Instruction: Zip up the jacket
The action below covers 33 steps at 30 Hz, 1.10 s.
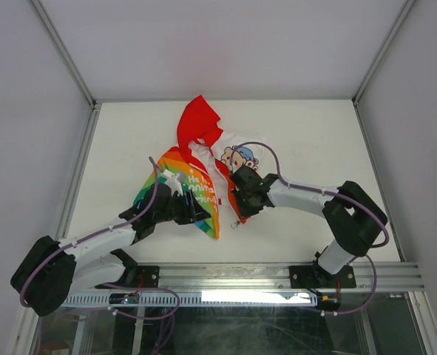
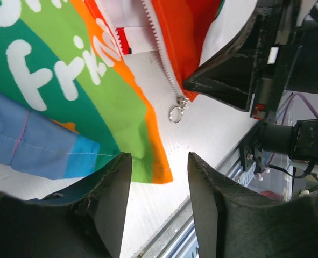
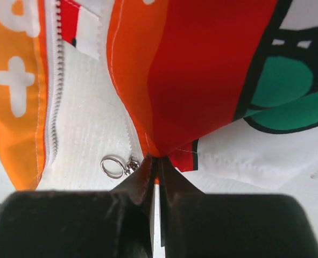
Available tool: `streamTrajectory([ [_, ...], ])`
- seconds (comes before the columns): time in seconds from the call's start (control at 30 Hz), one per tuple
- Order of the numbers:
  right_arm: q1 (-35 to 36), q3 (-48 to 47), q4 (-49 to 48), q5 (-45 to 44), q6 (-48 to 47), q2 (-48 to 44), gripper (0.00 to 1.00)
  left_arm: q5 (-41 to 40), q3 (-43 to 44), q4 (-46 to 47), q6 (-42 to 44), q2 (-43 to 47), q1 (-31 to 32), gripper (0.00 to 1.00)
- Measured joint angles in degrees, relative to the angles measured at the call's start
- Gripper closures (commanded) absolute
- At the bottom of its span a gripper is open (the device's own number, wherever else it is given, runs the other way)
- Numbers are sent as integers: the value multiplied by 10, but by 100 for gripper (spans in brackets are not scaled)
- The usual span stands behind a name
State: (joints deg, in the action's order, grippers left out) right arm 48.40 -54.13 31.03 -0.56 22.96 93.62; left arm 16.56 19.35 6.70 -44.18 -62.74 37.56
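Table (image 1: pixel 314 148): white; jacket (image 1: pixel 192 185) lay at centre, front open. Red hood (image 1: pixel 197 126) pointed toward far side; rainbow panel left, cartoon-print panel right.
Left gripper (image 2: pixel 159 161): released, jaws spread, positioned at near hem of left panel.
Right gripper (image 3: pixel 156 161): clenched, pinching near hem corner of right panel.
Zipper (image 2: pixel 161 48): unjoined, white teeth along panel edges.
Pull ring (image 3: pixel 112 166): at near end of right-panel teeth, just left of right gripper's fingertips.

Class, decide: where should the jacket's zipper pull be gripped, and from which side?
Probably the ring pull, pinched across its loop, approached from the hem side: it lies clear of the fabric on the table, while the right gripper clamps the jacket hem beside it.
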Motion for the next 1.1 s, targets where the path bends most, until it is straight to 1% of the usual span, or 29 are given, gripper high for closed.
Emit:
streamTrajectory([
  [0.17,1,56,-70,30,2,-47,100,-3,6,-24,-4,56,0,41],
  [0.27,2,97,-113,45,7,-102,100,-3,18,-26,-7,76,0,36],
  [0.33,2,122,-155,54,11,-146,100,-2,28,-24,-9,80,0,35],
  [0.5,2,171,-266,64,18,-237,100,9,48,10,-14,55,-5,34],
  [0.7,-1,221,-370,71,29,-287,100,51,55,85,-34,-16,-9,32],
  [0.8,-2,250,-416,75,39,-301,100,70,55,127,-50,-45,-9,32],
  [0.93,-2,277,-461,85,55,-308,100,95,55,191,-76,-85,-9,35],
  [1.03,-2,289,-488,90,66,-308,100,109,55,237,-95,-118,-9,40],
  [1.1,-2,293,-503,95,71,-307,100,118,55,266,-107,-141,-9,47],
])
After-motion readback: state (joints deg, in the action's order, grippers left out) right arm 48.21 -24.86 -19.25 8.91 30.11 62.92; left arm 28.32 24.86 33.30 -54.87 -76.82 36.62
